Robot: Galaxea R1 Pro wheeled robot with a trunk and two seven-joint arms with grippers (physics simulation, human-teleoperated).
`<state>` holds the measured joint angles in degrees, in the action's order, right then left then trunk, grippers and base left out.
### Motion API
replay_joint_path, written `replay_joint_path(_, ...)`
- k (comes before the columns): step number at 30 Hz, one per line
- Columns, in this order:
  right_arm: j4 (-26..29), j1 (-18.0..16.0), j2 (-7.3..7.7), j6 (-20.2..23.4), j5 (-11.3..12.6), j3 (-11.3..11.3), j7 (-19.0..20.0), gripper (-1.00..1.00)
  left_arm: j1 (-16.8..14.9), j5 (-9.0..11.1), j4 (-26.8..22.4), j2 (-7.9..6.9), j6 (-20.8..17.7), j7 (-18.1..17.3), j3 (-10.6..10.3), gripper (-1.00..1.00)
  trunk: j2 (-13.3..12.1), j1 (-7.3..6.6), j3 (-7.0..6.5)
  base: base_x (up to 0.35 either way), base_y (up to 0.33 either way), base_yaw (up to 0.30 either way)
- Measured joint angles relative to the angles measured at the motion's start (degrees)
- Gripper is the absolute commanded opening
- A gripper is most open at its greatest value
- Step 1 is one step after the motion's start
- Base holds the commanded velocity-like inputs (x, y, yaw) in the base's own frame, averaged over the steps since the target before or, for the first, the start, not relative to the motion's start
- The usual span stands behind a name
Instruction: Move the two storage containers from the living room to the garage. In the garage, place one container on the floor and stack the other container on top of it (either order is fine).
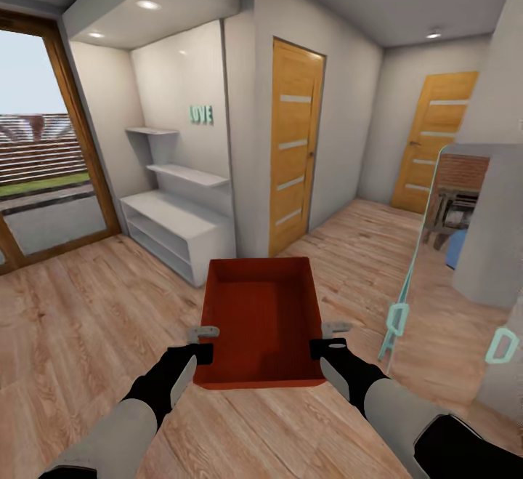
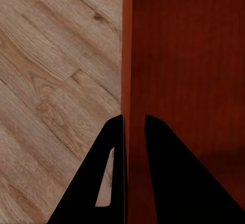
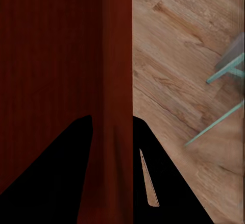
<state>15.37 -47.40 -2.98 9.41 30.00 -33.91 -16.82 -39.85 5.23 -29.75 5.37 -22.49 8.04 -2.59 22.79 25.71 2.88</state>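
Carrying step: the left gripper (image 1: 204, 343) and right gripper (image 1: 328, 339) each pinch a side wall of the orange-red rectangular open-top bin (image 1: 261, 319), which must next be driven to the orange-brown wooden door (image 1: 295, 143) ahead.

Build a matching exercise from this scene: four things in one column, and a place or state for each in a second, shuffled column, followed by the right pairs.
Things
1. storage container
2. left claw
3. white shelf unit
4. LOVE letters

Places or states
A. on the white wall of the alcove
B. clamped on the bin's left wall
C. standing on the wood floor in the alcove
D. held off the floor between both arms

Pairs: 1-D, 2-B, 3-C, 4-A
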Motion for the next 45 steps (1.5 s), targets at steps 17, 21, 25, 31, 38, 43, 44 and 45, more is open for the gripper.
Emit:
replay_joint_path(17, 0.0, 0.0, -0.01, 0.0, 0.0, 0.0, 0.0, -1.00, 0.0, 0.0, 0.0, -0.01, 0.0, 0.0, 0.0, -1.00, 0.0, 0.00, 0.00, 0.323, 0.000, -0.038)
replay_joint_path(21, 0.0, 0.0, -0.01, 0.0, 0.0, 0.0, 0.0, -1.00, 0.0, 0.0, 0.0, -0.01, 0.0, 0.0, 0.0, -1.00, 0.0, 0.00, 0.00, 0.323, 0.000, 0.000)
replay_joint_path(25, 0.0, 0.0, -0.01, 0.0, 0.0, 0.0, 0.0, -1.00, 0.0, 0.0, 0.0, -0.01, 0.0, 0.0, 0.0, -1.00, 0.0, 0.00, 0.00, 0.323, 0.000, 0.000)
replay_joint_path(31, 0.0, 0.0, -0.01, 0.0, 0.0, 0.0, 0.0, -1.00, 0.0, 0.0, 0.0, -0.01, 0.0, 0.0, 0.0, -1.00, 0.0, 0.00, 0.00, 0.323, 0.000, 0.000)
replay_joint_path(38, 0.0, 0.0, -0.01, 0.0, 0.0, 0.0, 0.0, -1.00, 0.0, 0.0, 0.0, -0.01, 0.0, 0.0, 0.0, -1.00, 0.0, 0.00, 0.00, 0.323, 0.000, -0.001)
replay_joint_path(43, 0.0, 0.0, 0.00, 0.0, 0.0, 0.0, 0.0, -1.00, 0.0, 0.0, 0.0, 0.00, 0.0, 0.0, 0.0, -1.00, 0.0, 0.00, 0.00, 0.323, 0.000, -0.159)
replay_joint_path(44, 0.0, 0.0, 0.00, 0.0, 0.0, 0.0, 0.0, -1.00, 0.0, 0.0, 0.0, 0.00, 0.0, 0.0, 0.0, -1.00, 0.0, 0.00, 0.00, 0.323, 0.000, -0.236)
replay_joint_path(45, 0.0, 0.0, 0.00, 0.0, 0.0, 0.0, 0.0, -1.00, 0.0, 0.0, 0.0, 0.00, 0.0, 0.0, 0.0, -1.00, 0.0, 0.00, 0.00, 0.323, 0.000, -0.239)
